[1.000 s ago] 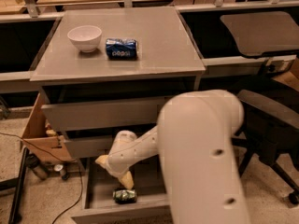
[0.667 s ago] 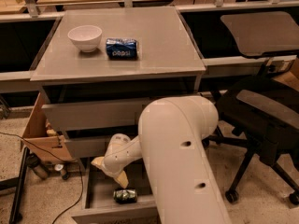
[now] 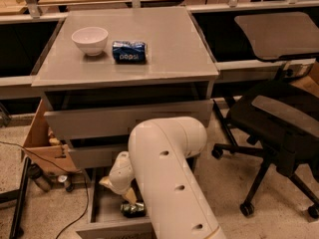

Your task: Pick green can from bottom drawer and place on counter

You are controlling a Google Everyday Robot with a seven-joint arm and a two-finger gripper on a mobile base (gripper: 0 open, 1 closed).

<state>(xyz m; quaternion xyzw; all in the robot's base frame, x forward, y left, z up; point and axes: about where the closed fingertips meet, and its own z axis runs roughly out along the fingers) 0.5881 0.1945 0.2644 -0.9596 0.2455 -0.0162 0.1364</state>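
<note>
The green can (image 3: 132, 209) lies on its side in the open bottom drawer (image 3: 107, 213), near its front. My white arm reaches down from the lower right into the drawer. My gripper (image 3: 129, 197) hangs just above the can, its tan fingers pointing down at it. The counter (image 3: 169, 44) is the grey cabinet top above, well up from the gripper.
A white bowl (image 3: 90, 39) and a blue Pepsi can (image 3: 129, 52) lying on its side sit on the counter's left part. A black office chair (image 3: 271, 128) stands at the right. A cardboard box (image 3: 42, 138) and cables lie on the floor at the left.
My arm has swung left and lower in the view, and the gripper has come down closer to the green can. The can has not moved.
</note>
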